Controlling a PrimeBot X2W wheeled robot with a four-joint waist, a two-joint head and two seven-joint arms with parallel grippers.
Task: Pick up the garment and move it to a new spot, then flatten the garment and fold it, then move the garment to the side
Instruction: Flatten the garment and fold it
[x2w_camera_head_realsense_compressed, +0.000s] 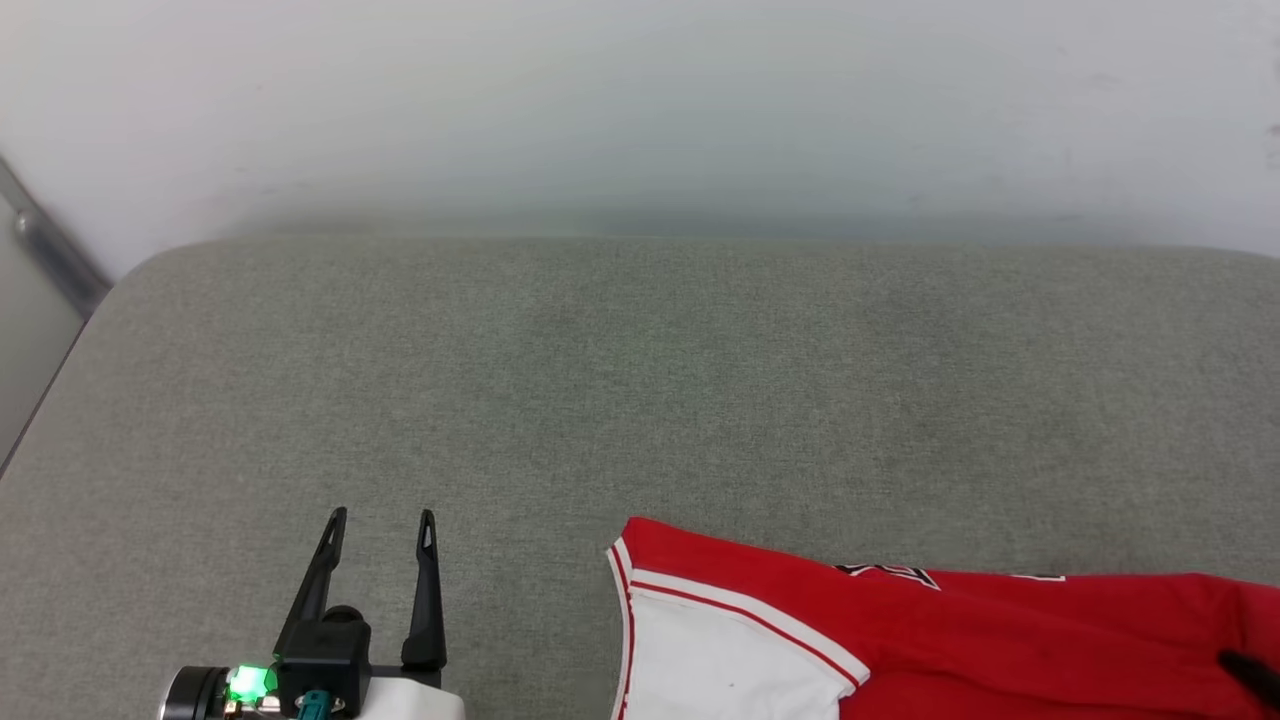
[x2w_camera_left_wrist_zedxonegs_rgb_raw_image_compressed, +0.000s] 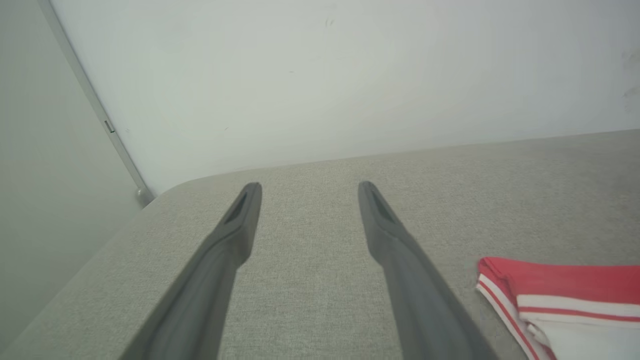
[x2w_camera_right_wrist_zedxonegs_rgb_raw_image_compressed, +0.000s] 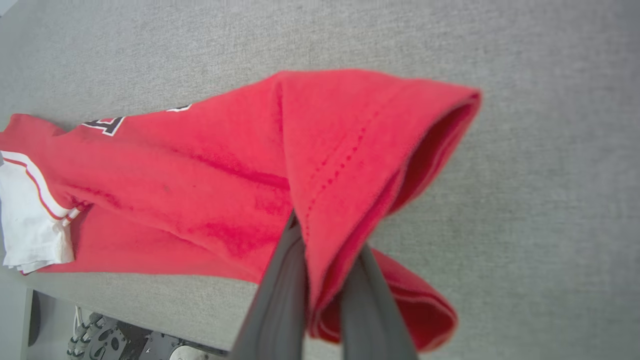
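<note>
The garment (x2w_camera_head_realsense_compressed: 1000, 640), a red jersey with a white sleeve, striped trim and black lettering, lies along the near edge of the grey padded surface (x2w_camera_head_realsense_compressed: 600, 380) at the right. My right gripper (x2w_camera_right_wrist_zedxonegs_rgb_raw_image_compressed: 327, 240) is shut on a fold of the garment's (x2w_camera_right_wrist_zedxonegs_rgb_raw_image_compressed: 200, 180) red hem and holds that end lifted off the surface. One of its dark fingers (x2w_camera_head_realsense_compressed: 1252, 675) shows at the lower right edge of the head view. My left gripper (x2w_camera_head_realsense_compressed: 382, 520) is open and holds nothing, left of the sleeve end. In the left wrist view, the left gripper (x2w_camera_left_wrist_zedxonegs_rgb_raw_image_compressed: 310, 187) hovers over bare surface with the garment (x2w_camera_left_wrist_zedxonegs_rgb_raw_image_compressed: 565, 280) to its right.
A pale wall (x2w_camera_head_realsense_compressed: 640, 120) rises behind the padded surface. The surface's rounded far left corner (x2w_camera_head_realsense_compressed: 150, 270) meets a metal strip (x2w_camera_head_realsense_compressed: 50, 250) on the wall. Robot base parts (x2w_camera_right_wrist_zedxonegs_rgb_raw_image_compressed: 125, 345) show past the surface's near edge in the right wrist view.
</note>
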